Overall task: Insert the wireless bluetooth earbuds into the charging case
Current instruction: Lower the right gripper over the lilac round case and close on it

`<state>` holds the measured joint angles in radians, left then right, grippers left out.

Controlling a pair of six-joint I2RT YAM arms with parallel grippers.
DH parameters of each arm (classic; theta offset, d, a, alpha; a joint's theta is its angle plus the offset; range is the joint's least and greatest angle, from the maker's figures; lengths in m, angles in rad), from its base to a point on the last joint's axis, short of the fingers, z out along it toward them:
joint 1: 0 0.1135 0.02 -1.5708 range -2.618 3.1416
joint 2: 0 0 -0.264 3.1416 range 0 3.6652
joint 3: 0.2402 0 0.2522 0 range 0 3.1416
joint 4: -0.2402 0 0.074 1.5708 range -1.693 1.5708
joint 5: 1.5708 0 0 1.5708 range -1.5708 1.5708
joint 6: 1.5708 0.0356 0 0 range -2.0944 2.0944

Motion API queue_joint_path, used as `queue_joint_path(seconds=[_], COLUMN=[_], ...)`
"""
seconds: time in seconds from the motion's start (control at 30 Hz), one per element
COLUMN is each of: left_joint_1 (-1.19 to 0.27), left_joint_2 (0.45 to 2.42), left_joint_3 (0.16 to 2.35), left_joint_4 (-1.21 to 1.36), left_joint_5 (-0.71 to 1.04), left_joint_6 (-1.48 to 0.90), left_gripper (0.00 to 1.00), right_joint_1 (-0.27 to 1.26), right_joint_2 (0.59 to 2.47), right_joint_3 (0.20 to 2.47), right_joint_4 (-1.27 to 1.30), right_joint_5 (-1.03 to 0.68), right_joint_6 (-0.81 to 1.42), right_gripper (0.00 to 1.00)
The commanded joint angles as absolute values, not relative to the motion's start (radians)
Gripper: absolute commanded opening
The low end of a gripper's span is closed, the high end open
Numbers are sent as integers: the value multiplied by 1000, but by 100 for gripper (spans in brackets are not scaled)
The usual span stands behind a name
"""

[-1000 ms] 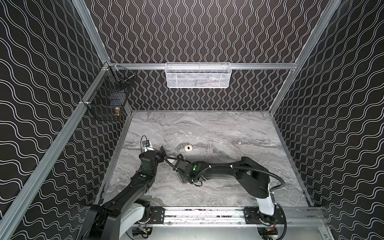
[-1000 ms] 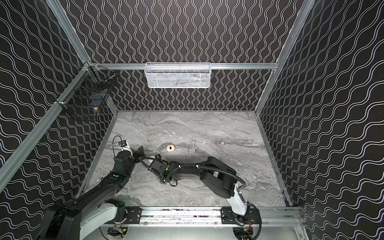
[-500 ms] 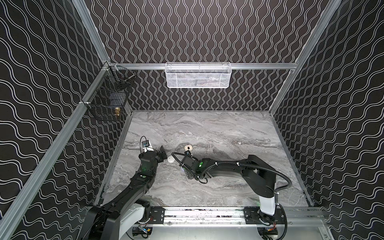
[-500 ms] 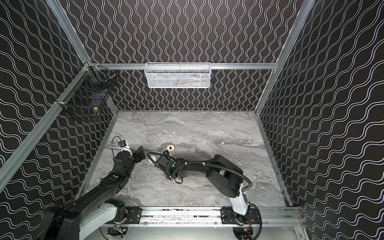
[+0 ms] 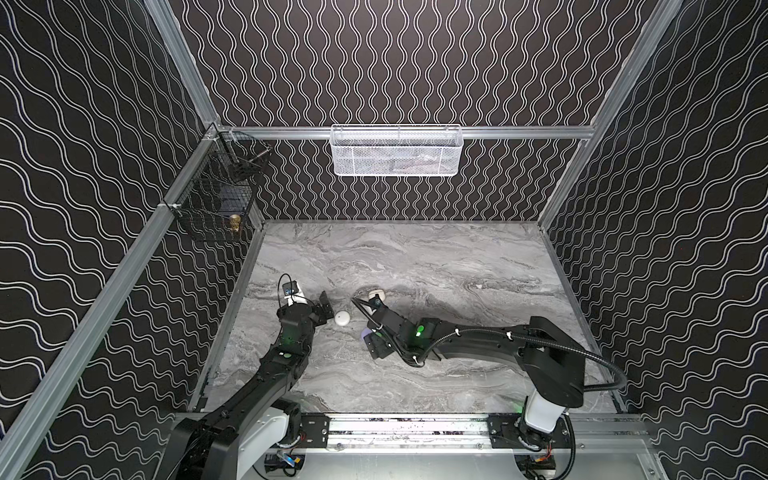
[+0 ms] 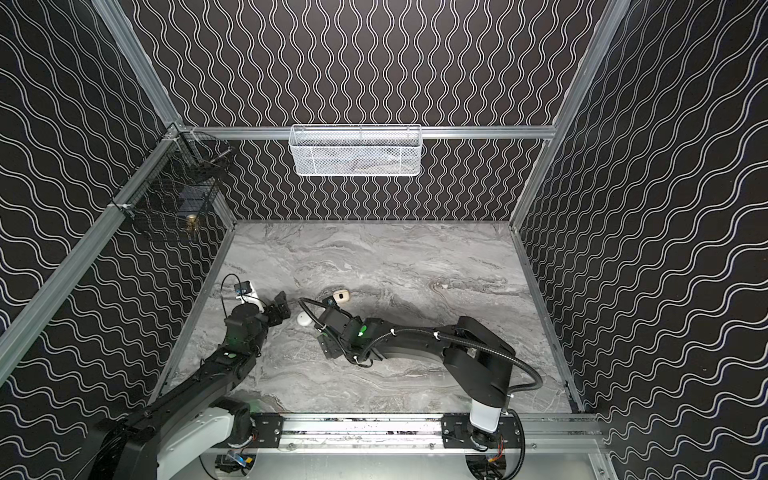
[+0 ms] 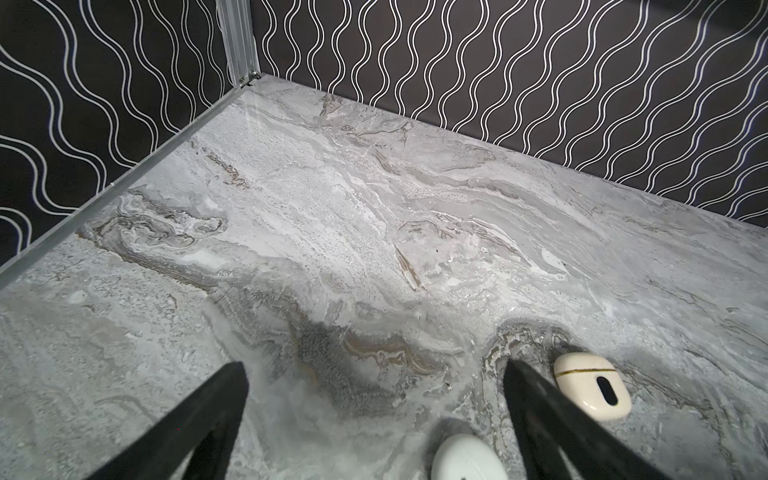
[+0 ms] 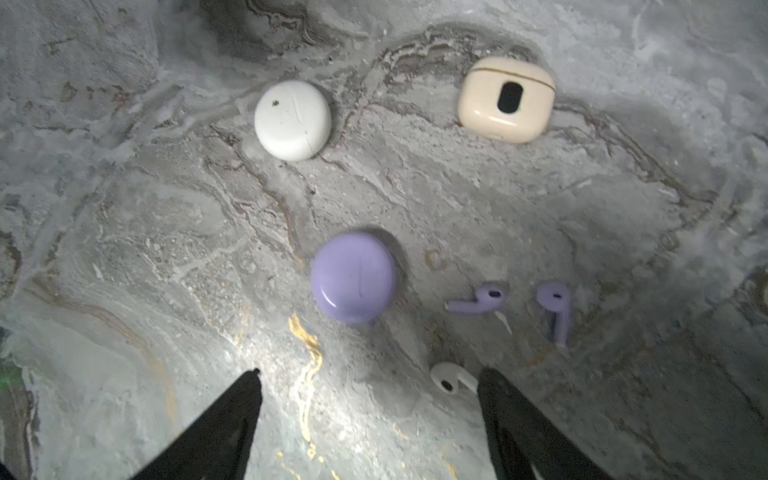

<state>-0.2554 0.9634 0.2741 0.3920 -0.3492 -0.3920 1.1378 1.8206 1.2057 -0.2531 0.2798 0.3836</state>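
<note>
Two lavender earbuds (image 8: 478,300) (image 8: 555,305) and one white earbud (image 8: 451,377) lie loose on the marble. Three charging cases rest nearby with lids shut: a lavender round case (image 8: 353,277), a white round case (image 8: 293,119) (image 5: 343,318) and a cream case (image 8: 506,99) (image 5: 379,294). My right gripper (image 8: 369,371) (image 5: 372,345) hovers open and empty just short of the lavender case. The white earbud sits beside one of its fingers. My left gripper (image 7: 374,363) (image 5: 325,304) is open wide and empty. The white case (image 7: 467,459) lies by its inner side, the cream case (image 7: 592,384) beyond one finger.
A tiny white piece (image 5: 479,286) lies alone farther right on the table. A white mesh basket (image 5: 397,151) hangs on the back wall and a black wire basket (image 5: 216,199) on the left wall. Patterned walls close in three sides.
My right gripper has lifted away from the white round case, which now shows fully. Its jaws narrowed slightly, then widened. The left arm has stayed put.
</note>
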Motion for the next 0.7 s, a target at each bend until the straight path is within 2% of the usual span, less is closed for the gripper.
queue_joint_path(seconds=[0.0, 0.27, 0.47, 0.67], left_joint_1=[-254, -253, -253, -253], left_joint_2=[964, 949, 966, 972], left_joint_3=[281, 271, 274, 275], left_joint_4=[408, 419, 428, 429], left_joint_5=[-342, -336, -340, -341], left_joint_6=[-391, -392, -393, -392], left_gripper=[99, 99, 99, 99], right_joint_1=[1137, 1117, 1117, 1117], right_joint_2=[1890, 2019, 2066, 2098], right_joint_3=[1286, 1374, 1403, 1425], right_joint_4=[-308, -367, -383, -397], right_joint_5=[276, 263, 250, 253], right_joint_6=[388, 386, 371, 373], right_gripper=[84, 81, 71, 66])
